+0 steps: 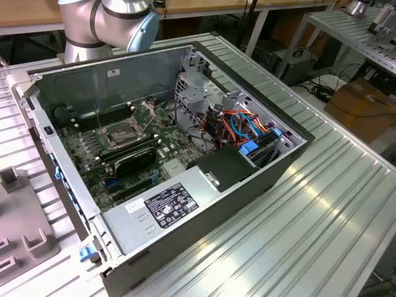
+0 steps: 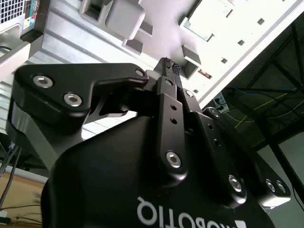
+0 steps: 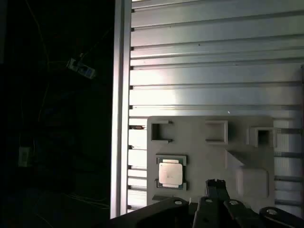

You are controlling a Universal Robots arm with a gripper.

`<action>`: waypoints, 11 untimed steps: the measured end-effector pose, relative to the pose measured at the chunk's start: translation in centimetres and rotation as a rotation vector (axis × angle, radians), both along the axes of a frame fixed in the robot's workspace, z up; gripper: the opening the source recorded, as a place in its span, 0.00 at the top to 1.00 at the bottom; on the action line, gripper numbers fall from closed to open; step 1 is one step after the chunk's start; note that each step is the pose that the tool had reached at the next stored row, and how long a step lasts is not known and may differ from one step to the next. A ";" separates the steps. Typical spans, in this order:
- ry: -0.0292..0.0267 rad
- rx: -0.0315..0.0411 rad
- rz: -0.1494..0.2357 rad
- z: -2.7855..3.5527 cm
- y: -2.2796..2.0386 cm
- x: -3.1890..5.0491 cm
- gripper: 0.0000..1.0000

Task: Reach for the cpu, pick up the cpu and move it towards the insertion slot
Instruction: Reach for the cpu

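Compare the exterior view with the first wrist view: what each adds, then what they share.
Exterior view: the open computer case, the insertion slot on its board, and the arm behind it. First wrist view: the cpu seated in a grey fixture plate, with the shut claw near it, holding nothing. Shared: the ribbed metal table, and seemingly that plate, at the exterior view's left.

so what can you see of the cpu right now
In the first wrist view the cpu is a small flat square chip, pale beige-silver, with a dull metallic lid and a thin darker rim. It lies flat, face up, seated between low raised brackets on the grey fixture plate, which rests on the ribbed metal table. The gripper is beside it, apart and not touching.
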State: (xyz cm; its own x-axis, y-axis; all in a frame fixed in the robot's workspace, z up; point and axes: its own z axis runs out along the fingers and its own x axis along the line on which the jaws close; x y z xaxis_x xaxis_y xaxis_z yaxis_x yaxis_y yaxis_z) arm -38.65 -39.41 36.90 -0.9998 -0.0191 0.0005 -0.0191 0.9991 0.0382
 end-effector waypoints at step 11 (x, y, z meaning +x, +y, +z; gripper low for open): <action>0.0000 0.0000 0.000 0.00 0.00 -1.17 0.89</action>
